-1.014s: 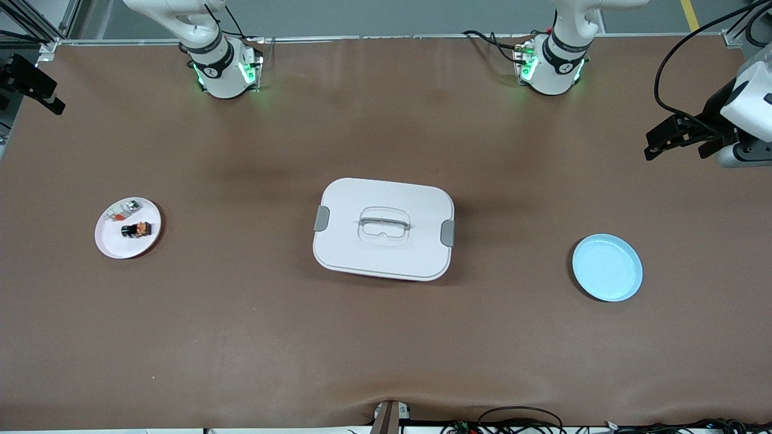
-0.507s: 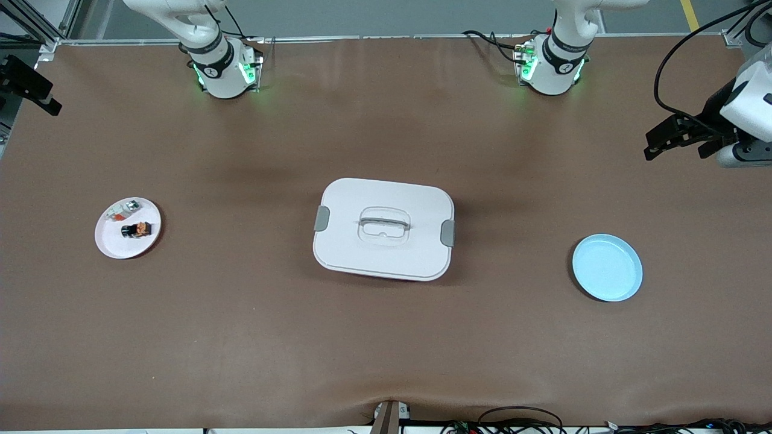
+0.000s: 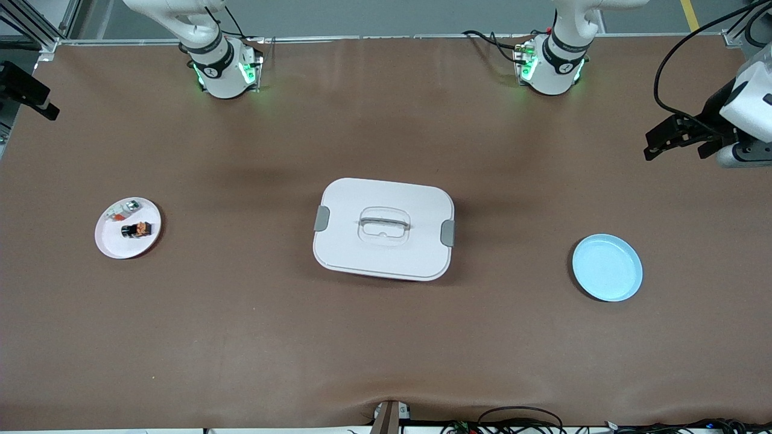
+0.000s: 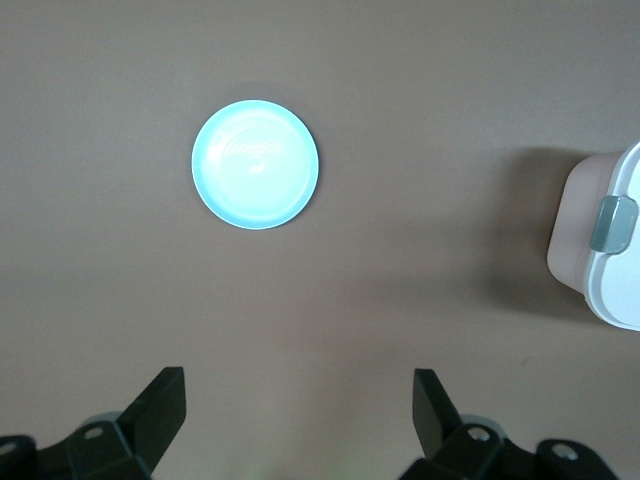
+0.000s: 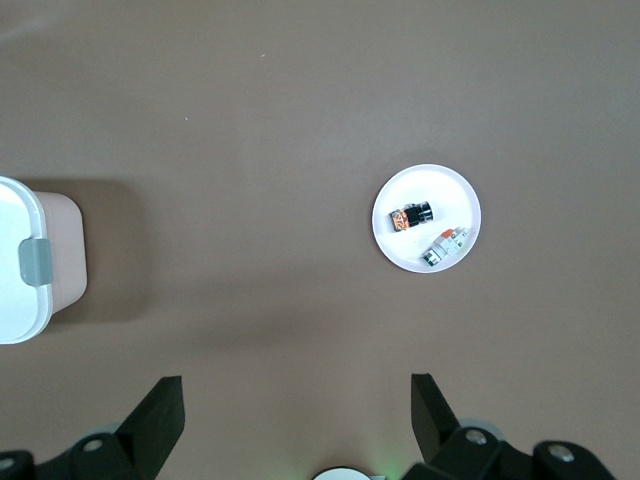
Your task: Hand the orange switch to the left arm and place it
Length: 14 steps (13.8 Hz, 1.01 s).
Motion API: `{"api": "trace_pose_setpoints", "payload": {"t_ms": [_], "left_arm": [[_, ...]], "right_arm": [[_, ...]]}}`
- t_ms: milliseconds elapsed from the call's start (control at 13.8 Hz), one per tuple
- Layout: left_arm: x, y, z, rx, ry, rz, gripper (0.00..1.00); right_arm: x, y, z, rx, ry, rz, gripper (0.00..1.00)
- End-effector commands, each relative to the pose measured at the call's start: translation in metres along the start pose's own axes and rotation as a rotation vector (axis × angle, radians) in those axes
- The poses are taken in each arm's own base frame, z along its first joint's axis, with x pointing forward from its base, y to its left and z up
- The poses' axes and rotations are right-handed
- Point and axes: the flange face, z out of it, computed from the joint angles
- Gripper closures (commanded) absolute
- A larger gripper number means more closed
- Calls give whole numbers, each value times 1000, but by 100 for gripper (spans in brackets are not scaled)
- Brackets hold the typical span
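Observation:
The orange switch [image 3: 136, 229], a tiny black cylinder with an orange end, lies on a small pink plate [image 3: 114, 244] toward the right arm's end of the table. The right wrist view shows the orange switch [image 5: 410, 216] on the pink plate [image 5: 400, 248] from high up. My right gripper [image 3: 36, 99] hangs open and empty, high over the table's edge at that end; in its wrist view the right gripper [image 5: 297, 400] holds nothing. My left gripper [image 3: 674, 152] is open and empty, high over the left arm's end of the table. The white box [image 3: 383, 253] sits mid-table between the plates.
A small silver-white piece with a red bit [image 3: 123, 210] shares the pink plate. A blue plate [image 3: 607, 267] sits toward the left arm's end, and the left wrist view shows the blue plate [image 4: 255, 164] and a corner of the box [image 4: 610, 280]. Cables run along the table's near edge.
The right gripper has barely moved. The left gripper and everything on the table have stayed put.

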Motion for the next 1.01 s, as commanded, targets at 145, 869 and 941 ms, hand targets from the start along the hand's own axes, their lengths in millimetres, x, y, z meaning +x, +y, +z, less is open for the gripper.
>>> {"api": "trace_pose_setpoints", "payload": {"t_ms": [145, 869, 941], "left_arm": [[2, 1, -5, 15, -3, 14, 0], [1, 8, -11, 13, 7, 24, 0], [1, 7, -11, 13, 7, 22, 0]], "right_arm": [[-4, -5, -3, 12, -37, 55, 0], [-8, -8, 0, 39, -59, 31, 0], [-8, -8, 0, 40, -57, 11, 0]]}}
